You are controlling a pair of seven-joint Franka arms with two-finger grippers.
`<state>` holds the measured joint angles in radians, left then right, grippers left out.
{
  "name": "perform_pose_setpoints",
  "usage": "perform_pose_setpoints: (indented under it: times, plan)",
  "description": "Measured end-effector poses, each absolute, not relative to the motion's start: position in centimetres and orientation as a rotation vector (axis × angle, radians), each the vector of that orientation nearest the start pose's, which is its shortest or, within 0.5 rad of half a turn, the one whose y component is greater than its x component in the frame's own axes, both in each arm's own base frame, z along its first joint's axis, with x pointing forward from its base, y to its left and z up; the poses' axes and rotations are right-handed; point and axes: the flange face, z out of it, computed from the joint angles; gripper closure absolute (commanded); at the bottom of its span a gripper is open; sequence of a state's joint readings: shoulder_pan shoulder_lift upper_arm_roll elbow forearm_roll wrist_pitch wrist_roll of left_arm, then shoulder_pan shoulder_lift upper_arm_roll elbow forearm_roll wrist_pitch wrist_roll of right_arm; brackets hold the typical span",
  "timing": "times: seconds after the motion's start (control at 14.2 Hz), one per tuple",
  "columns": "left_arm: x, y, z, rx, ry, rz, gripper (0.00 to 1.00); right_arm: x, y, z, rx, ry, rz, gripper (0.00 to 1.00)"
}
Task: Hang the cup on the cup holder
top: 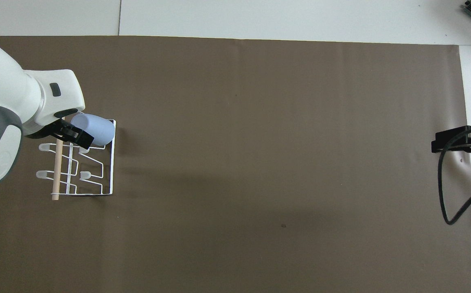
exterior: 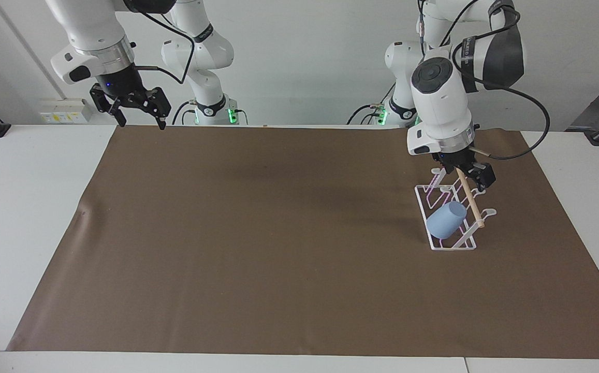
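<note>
Left claw (exterior: 472,173) hung empty, fingers apart, over the cup holder (exterior: 447,212). Cup (exterior: 447,220) sat tilted on a prong, so hang looked done. Right claw (exterior: 136,106) waited, fingers apart, over the desk (exterior: 30,207) edge.

A white table (exterior: 30,217) carries a brown mat (exterior: 278,248); the white wire cup holder (exterior: 447,243) stands on it.

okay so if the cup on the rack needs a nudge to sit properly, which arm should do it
Left. The left gripper hangs open right over the cup holder, close to the cup. The right gripper waits over the table's other end.
</note>
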<state>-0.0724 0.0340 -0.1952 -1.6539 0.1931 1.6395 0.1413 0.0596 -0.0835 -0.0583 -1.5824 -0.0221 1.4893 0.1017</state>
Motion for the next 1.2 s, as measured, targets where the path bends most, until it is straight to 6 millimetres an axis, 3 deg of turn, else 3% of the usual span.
perform_pose_setpoints:
  times: [0.21, 0.42, 1.2]
  plan:
    - [53.6, -13.2, 59.5, -2.98, 0.497, 0.014, 0.0, 52.0, -0.1, 65.7, -3.156, 0.155, 0.015, 0.0]
    - [52.7, -11.5, 60.8, -3.052, 0.405, -0.003, 0.0, 52.0, -0.3, 65.6, -3.155, 0.159, 0.018, 0.0]
    - [52.9, -9.4, 60.5, -3.066, 0.325, 0.008, 0.0, 51.5, 0.0, 64.7, -3.157, 0.15, 0.059, 0.0]
